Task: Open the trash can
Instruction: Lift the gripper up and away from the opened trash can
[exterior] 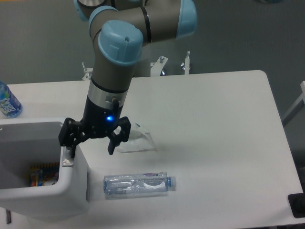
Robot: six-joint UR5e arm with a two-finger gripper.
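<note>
From my feed, the trash can (pixel 71 183) sits at the lower left corner of the white surface (pixel 214 143), partly cut off by the left edge of the view. Its top is open: I look straight down into the bin and see some colourful items at the bottom, too small to identify. The small grey tab (pixel 67 162) is on the rim at the can's right side. My end effector (pixel 90 145) hangs just over that right rim with its two black fingers spread wide and nothing held between them; one fingertip (pixel 70 151) is right at the tab, seemingly touching it, while the other finger (pixel 112 145) hangs beyond the can's wall above the bare surface. A blue light glows on the wrist above the fingers. Just to the right of the can, a clear plastic bottle (pixel 138 184) lies on its side with its cap pointing right. A clear crumpled piece of plastic (pixel 138 139) lies near the outer finger. At the far left, behind the can, I see part of another bottle with a blue label (pixel 7 102).
</note>
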